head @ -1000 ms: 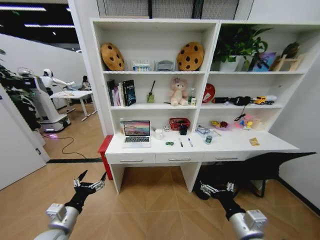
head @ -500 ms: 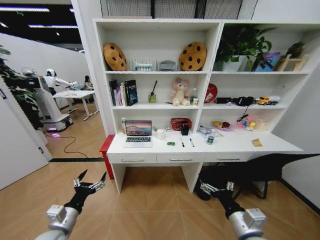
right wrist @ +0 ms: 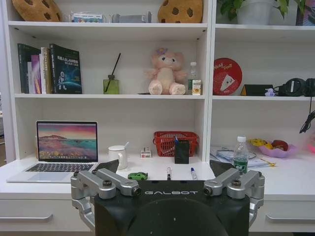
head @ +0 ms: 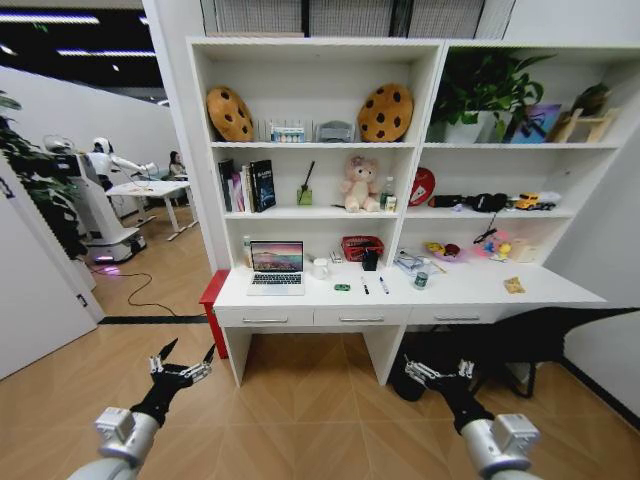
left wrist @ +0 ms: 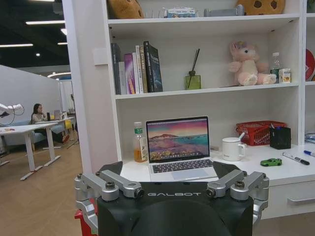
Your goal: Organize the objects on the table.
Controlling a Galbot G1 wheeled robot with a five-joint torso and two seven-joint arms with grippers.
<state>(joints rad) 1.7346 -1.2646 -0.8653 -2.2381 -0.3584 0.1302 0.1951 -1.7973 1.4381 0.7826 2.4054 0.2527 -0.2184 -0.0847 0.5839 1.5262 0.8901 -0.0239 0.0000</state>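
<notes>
While both arms are held out level above desk-top height, well short of the furniture, the left gripper (head: 178, 371) sits at about 7 o'clock in the head view with its fingers spread open and empty, and the right gripper (head: 440, 375) at about 5 o'clock, likewise spread and holding nothing. Ahead, the long white desk (head: 300, 298) runs beneath a white shelving unit (head: 313, 135). On its top, an open silver laptop (head: 276, 267) stands toward the left end, a white mug (head: 319, 268) just to its right. At the front centre lie a small green toy car, a black pen (head: 364, 286) and a blue pen (head: 382, 285), set side by side but apart. A green-labelled bottle (head: 421, 280) stands farther right, and a flat yellow packet (head: 514, 285) lies near the right end.
</notes>
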